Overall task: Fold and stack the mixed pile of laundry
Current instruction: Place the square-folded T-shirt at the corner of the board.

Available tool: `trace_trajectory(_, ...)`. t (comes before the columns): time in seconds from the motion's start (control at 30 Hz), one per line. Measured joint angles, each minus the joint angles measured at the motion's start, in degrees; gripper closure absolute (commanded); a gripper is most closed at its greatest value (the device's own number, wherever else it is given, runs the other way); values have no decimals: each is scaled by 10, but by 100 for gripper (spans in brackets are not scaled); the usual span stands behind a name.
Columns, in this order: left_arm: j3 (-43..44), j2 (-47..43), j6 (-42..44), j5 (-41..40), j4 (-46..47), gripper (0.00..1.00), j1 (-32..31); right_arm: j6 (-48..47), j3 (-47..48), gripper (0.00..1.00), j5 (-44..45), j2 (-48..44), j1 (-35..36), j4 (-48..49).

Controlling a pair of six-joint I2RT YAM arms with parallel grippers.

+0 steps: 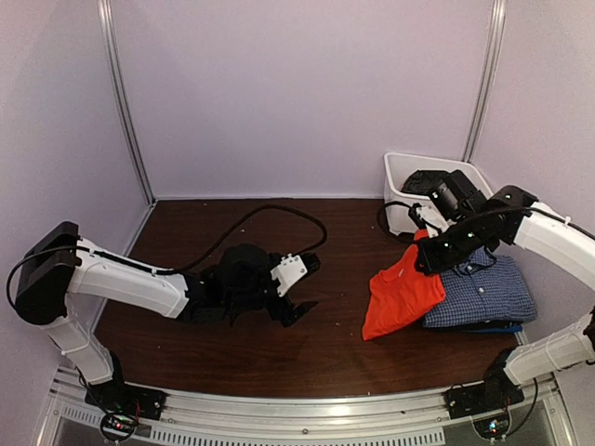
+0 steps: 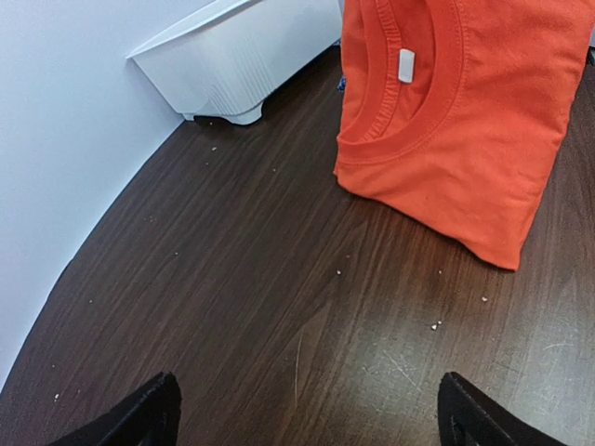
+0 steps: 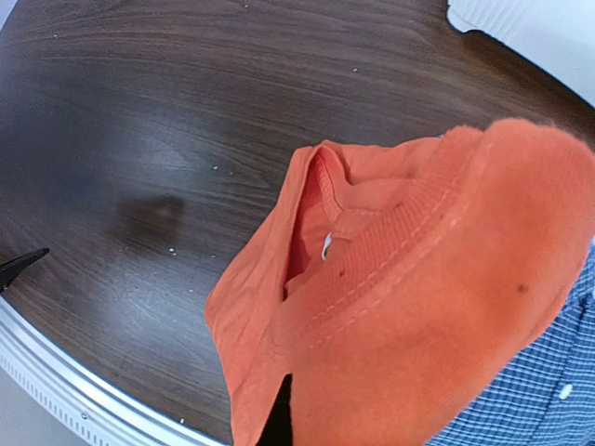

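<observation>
Orange T-shirt (image 1: pixel 402 299): folded, ribbed round collar and white neck label showing; one edge is being lifted, the rest is hanging above the table (image 1: pixel 214 325), right side.
Checked shirt (image 1: pixel 483 293): blue-and-white, folded flat, partly overlapped by the T-shirt.
Right gripper (image 1: pixel 430 258): jaws are being clamped on the T-shirt's edge.
Left gripper (image 1: pixel 305 286): jaws are being held wide apart over bare wood.

On my feed the orange tee (image 2: pixel 465 139) reads as soft matt knit cloth, ribbed at the collar. The table (image 2: pixel 232 279) is dark wood-grain with a slight sheen, a bit scuffed. The tub (image 2: pixel 232 56) is white ribbed plastic, and the checked shirt (image 1: pixel 483 290) is fine woven cloth.
</observation>
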Motion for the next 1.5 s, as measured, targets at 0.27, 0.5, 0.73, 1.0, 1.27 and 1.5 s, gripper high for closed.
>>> trace_trajectory(0.27,3,8,1,11,5,2,5,-28,78,100,74,-4,0,-104)
trace_trajectory(0.5,3,11,-6,29,9,2,9,-39,151,100,97,-4,0,-158)
trace_trajectory(0.73,3,11,-7,37,9,2,9,-35,226,100,95,-2,0,-183)
trace_trajectory(1.0,3,11,-7,38,8,2,9,-29,233,100,102,-2,-5,-212)
trace_trajectory(1.27,3,11,-7,40,8,2,11,-42,194,100,157,-10,-50,-214)
trace_trajectory(1.5,-3,10,-7,40,8,2,12,-74,174,100,205,1,-89,-201)
